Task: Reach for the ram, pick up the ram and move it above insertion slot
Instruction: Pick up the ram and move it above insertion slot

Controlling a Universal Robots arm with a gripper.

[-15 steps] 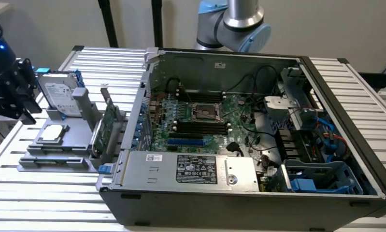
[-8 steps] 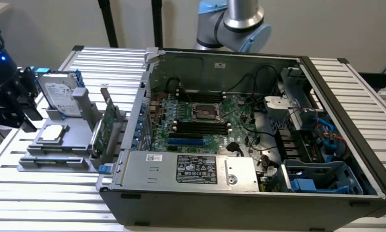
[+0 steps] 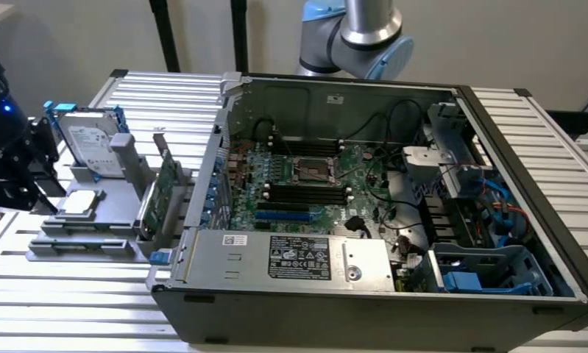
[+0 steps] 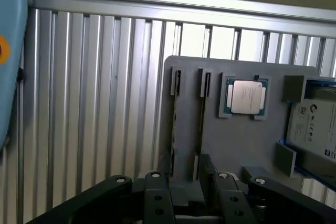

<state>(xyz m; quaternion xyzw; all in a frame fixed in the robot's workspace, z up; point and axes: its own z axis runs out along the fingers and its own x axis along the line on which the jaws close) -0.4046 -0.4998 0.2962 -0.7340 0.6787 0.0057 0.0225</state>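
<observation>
Wrist view, gripper [image 4: 191, 195] over gray holder [image 4: 247, 145] near CPU [image 4: 247, 97], claw part open, ram [image 3: 149, 206] upright in holder.

We logged the table [image 4: 79, 108] as ribbed bare aluminium, satin with bright streaks. The holder [image 4: 247, 145] looked like matt grey plastic. The CPU [image 4: 247, 97] had a brushed metal lid. The case [image 3: 372, 315] was dark, matt painted metal; its power supply [image 3: 225, 257] was dull bare sheet metal with a black printed label [image 3: 299, 259]. The gripper [image 4: 185, 198] was matt black with shiny screw heads [image 4: 223, 175]. The arm [image 3: 367, 26] was smooth silver metal and glossy pale-blue plastic.
</observation>
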